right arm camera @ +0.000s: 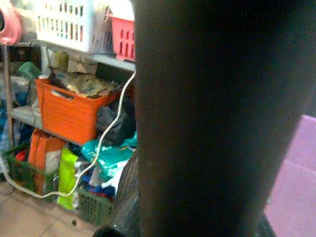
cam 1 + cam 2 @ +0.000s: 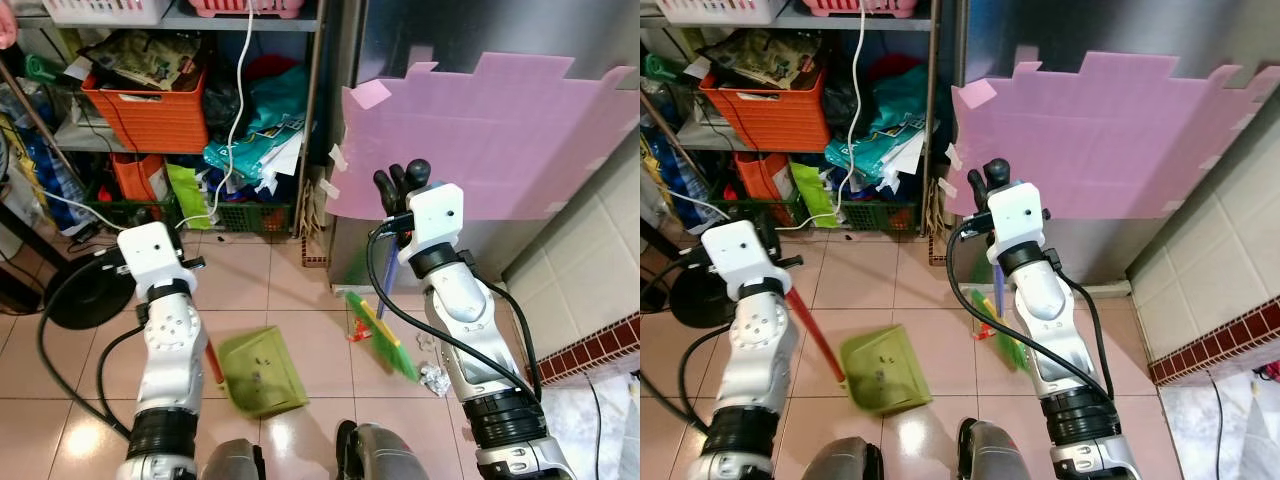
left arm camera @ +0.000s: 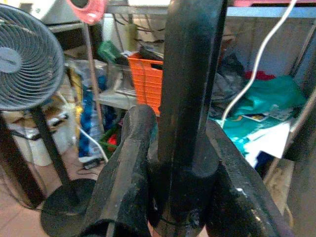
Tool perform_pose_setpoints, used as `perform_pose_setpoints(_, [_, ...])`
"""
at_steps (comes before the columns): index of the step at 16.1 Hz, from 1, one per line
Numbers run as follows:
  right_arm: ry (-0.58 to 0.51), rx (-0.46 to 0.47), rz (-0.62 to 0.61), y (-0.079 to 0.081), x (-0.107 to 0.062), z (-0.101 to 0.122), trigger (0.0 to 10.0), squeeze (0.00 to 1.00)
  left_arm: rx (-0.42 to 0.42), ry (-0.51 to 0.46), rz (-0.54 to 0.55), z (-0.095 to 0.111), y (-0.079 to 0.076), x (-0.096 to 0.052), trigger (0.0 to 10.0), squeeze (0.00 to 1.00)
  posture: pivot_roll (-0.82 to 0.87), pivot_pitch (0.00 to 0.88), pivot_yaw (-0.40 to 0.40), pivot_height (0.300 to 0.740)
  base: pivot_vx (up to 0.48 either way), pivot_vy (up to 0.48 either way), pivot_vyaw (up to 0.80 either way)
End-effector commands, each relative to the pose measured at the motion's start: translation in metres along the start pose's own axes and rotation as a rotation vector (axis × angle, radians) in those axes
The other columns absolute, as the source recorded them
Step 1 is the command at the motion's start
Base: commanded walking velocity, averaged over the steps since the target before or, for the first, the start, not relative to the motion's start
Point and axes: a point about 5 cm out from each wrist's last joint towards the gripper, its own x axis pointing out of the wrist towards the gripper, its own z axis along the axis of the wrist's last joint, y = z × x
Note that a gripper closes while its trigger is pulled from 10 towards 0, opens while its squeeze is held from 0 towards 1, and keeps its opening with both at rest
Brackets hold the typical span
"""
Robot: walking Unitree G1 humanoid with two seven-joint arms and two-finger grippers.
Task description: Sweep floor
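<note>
A green dustpan [image 2: 262, 372] lies on the tiled floor between my arms, its red stick [image 2: 810, 335] rising to my left gripper [image 3: 182, 163]. That gripper is shut on the stick's black grip [image 3: 187, 74]. My right gripper [image 2: 400, 185] is raised in front of the pink sheet and shut on the black top of the broom handle [image 1: 212, 123]. The broom's green head [image 2: 385, 335] rests on the floor to the right of the dustpan. A crumpled white paper [image 2: 433, 378] lies beside the broom head, and small red and yellow scraps [image 2: 360, 328] lie at its left.
A crowded metal shelf with an orange basket [image 2: 150, 110] and bags stands ahead on the left. A pink foam sheet [image 2: 490, 140] covers a steel cabinet on the right. A black fan base [image 2: 85, 295] sits at the left, and a white cable [image 2: 235, 120] hangs down the shelf.
</note>
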Motion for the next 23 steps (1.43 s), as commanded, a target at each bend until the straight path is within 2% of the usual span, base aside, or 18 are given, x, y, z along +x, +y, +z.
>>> perform_pose_setpoints(1, [-0.022, 0.004, 0.026, 0.004, -0.001, 0.002, 10.0, 0.0, -0.039, -0.027, -0.06, 0.004, -0.016, 0.003, 10.0, 0.0, -0.03, 0.131, -0.035, 0.74, 0.0, 0.0, 0.0])
perform_pose_setpoints(4, [0.026, 0.064, 0.13, 0.021, -0.007, -0.005, 10.0, 0.0, -0.056, -0.027, -0.139, 0.001, -0.04, 0.006, 10.0, 0.0, -0.05, 0.127, -0.037, 0.74, 0.0, 0.0, 0.0])
perform_pose_setpoints(7, [0.095, 0.183, 0.343, 0.03, -0.016, 0.0, 10.0, 0.0, -0.067, -0.025, -0.166, -0.004, -0.046, 0.001, 10.0, 0.0, -0.06, 0.131, -0.034, 0.74, 0.0, 0.0, 0.0])
perform_pose_setpoints(9, [0.121, 0.23, 0.495, 0.026, -0.023, 0.009, 10.0, 0.0, -0.075, -0.029, -0.164, -0.005, -0.047, 0.001, 10.0, 0.0, -0.07, 0.134, -0.034, 0.74, 0.0, 0.0, 0.0])
perform_pose_setpoints(12, [0.106, 0.336, 0.609, 0.012, -0.019, 0.032, 10.0, 0.0, -0.079, -0.029, -0.174, -0.005, -0.049, 0.002, 10.0, 0.0, -0.08, 0.133, -0.034, 0.74, 0.0, 0.0, 0.0])
perform_pose_setpoints(14, [0.036, 0.374, 0.548, -0.007, 0.0, 0.05, 10.0, 0.0, -0.08, -0.028, -0.179, -0.005, -0.051, 0.003, 10.0, 0.0, -0.08, 0.13, -0.033, 0.74, 0.0, 0.0, 0.0])
perform_pose_setpoints(16, [-0.034, 0.334, 0.442, -0.024, 0.017, 0.063, 10.0, 0.0, -0.082, -0.029, -0.188, -0.005, -0.052, 0.003, 10.0, 0.0, -0.08, 0.129, -0.031, 0.74, 0.0, 0.0, 0.0])
perform_pose_setpoints(17, [-0.069, 0.313, 0.337, -0.035, 0.025, 0.067, 10.0, 0.0, -0.082, -0.032, -0.197, -0.005, -0.054, 0.003, 10.0, 0.0, -0.08, 0.129, -0.031, 0.74, 0.0, 0.0, 0.0])
perform_pose_setpoints(20, [-0.098, 0.249, 0.192, -0.046, 0.029, 0.069, 10.0, 0.0, -0.086, -0.031, -0.203, -0.006, -0.055, 0.002, 10.0, 0.0, -0.08, 0.13, -0.03, 0.74, 0.0, 0.0, 0.0])
perform_pose_setpoints(23, [-0.092, 0.19, 0.177, -0.044, 0.027, 0.067, 10.0, 0.0, -0.087, -0.03, -0.209, -0.006, -0.056, 0.002, 10.0, 0.0, -0.08, 0.132, -0.028, 0.74, 0.0, 0.0, 0.0])
